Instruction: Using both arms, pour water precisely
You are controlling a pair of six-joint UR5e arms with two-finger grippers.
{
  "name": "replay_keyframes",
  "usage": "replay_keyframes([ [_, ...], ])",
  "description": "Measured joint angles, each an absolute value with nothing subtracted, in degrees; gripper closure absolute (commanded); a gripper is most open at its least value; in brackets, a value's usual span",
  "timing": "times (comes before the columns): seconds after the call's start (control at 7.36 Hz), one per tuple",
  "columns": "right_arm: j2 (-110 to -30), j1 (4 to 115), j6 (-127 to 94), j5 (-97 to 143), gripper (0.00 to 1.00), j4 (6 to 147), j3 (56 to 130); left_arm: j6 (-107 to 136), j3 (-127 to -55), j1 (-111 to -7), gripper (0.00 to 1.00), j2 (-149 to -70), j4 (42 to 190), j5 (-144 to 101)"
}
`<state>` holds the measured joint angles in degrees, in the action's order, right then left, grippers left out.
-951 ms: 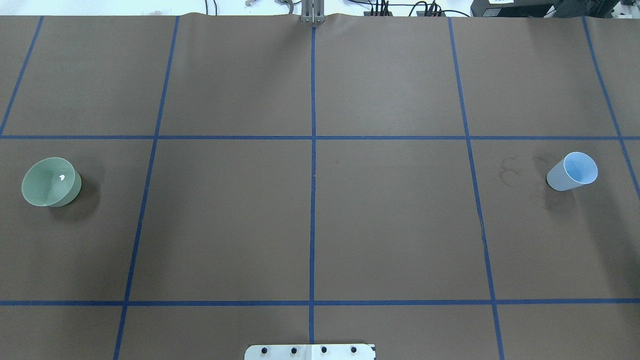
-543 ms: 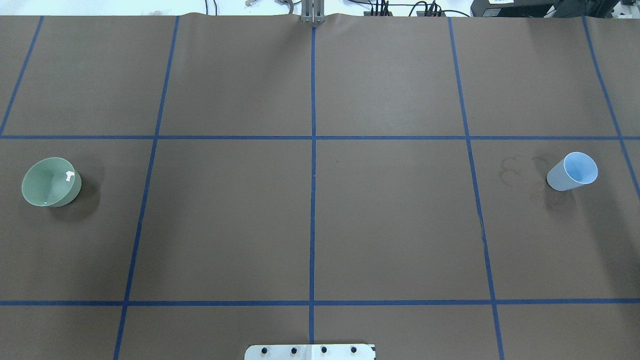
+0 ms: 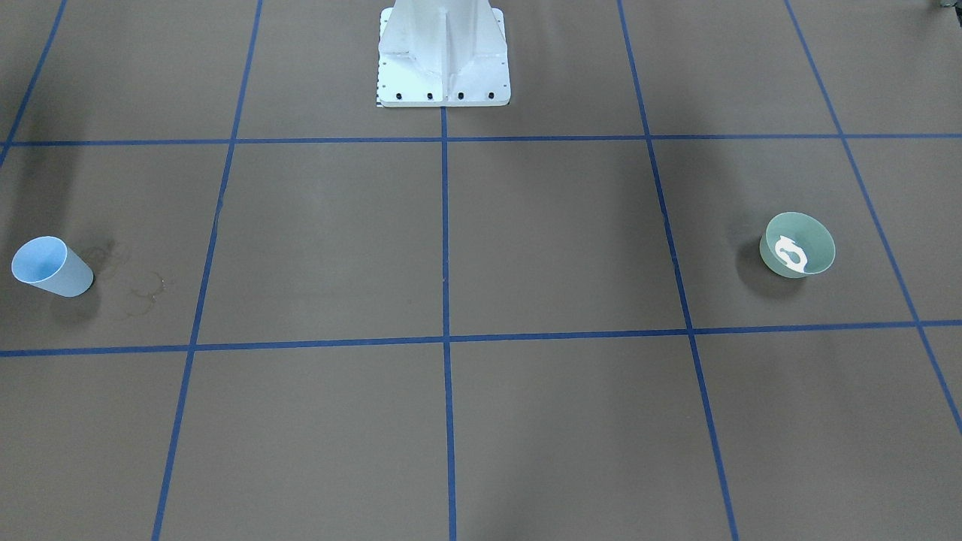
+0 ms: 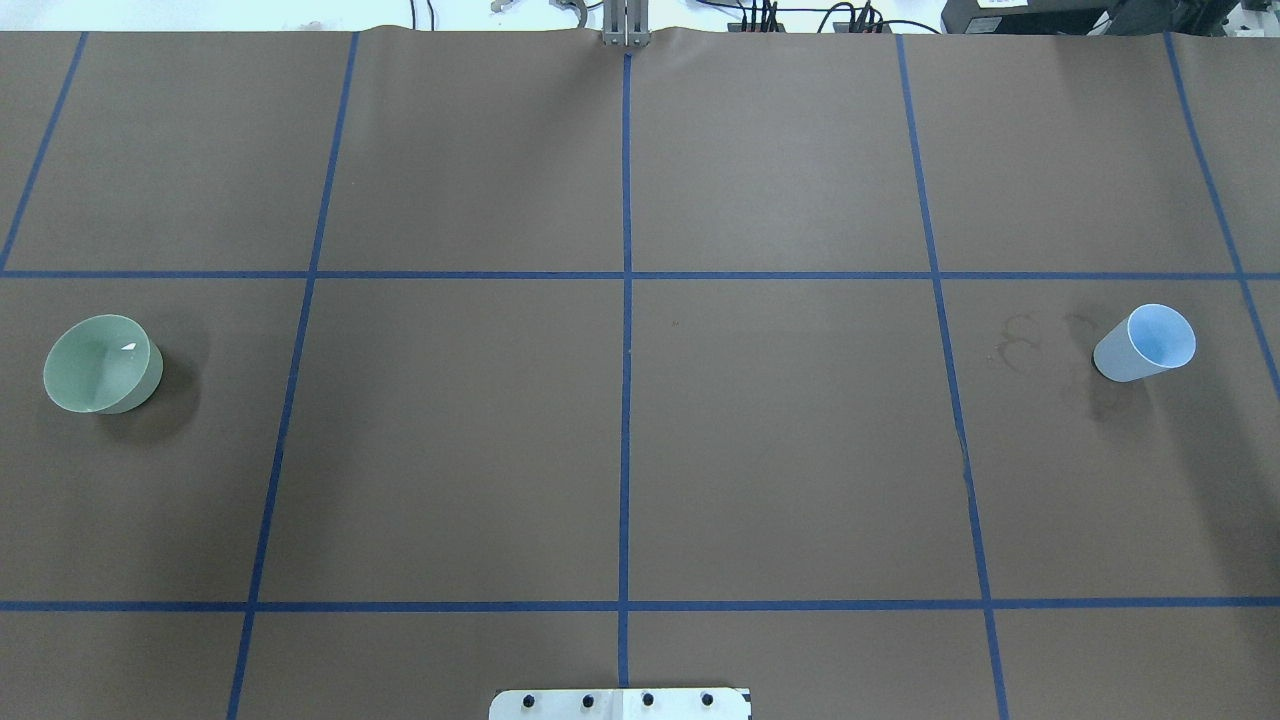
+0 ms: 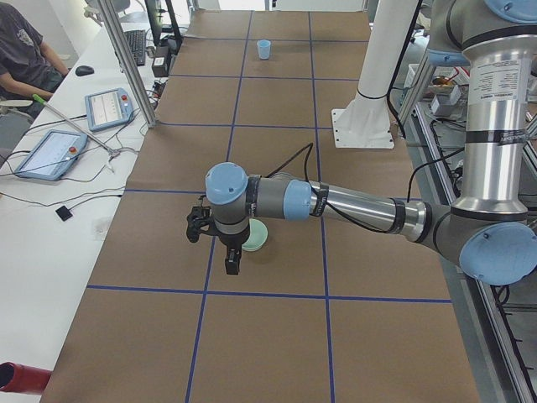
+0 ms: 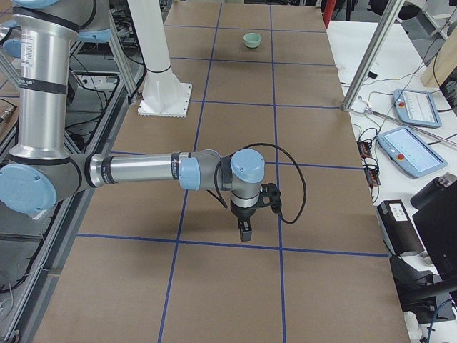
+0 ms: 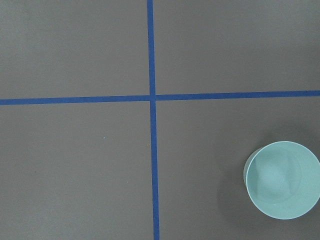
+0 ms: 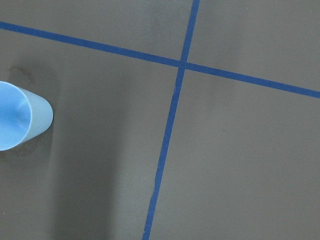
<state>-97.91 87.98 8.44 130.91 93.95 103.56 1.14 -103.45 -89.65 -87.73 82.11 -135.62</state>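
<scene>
Water (image 3: pixel 788 254) glints in green bowl (image 3: pixel 825 255); left fingers (image 5: pixel 232 262), right fingers (image 6: pixel 245 230): state cannot be told.

No text, label, brand, number or sign can be read in any view, and what is displayed on the two pendant screens (image 5: pixel 105 107) at the upper left of the left-side view is too small to be made out.

brown table (image 4: pixel 780 450), blue tape grid (image 4: pixel 625 450), white desk (image 5: pixel 29 260)
</scene>
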Motion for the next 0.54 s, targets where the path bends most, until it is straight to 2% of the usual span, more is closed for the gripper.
replay_keyframes([
  [0.54,-98.2,88.0,8.4,131.4,0.0,94.0,103.5,1.1,-102.8,-89.6,0.0,-87.2,82.2,-135.7],
])
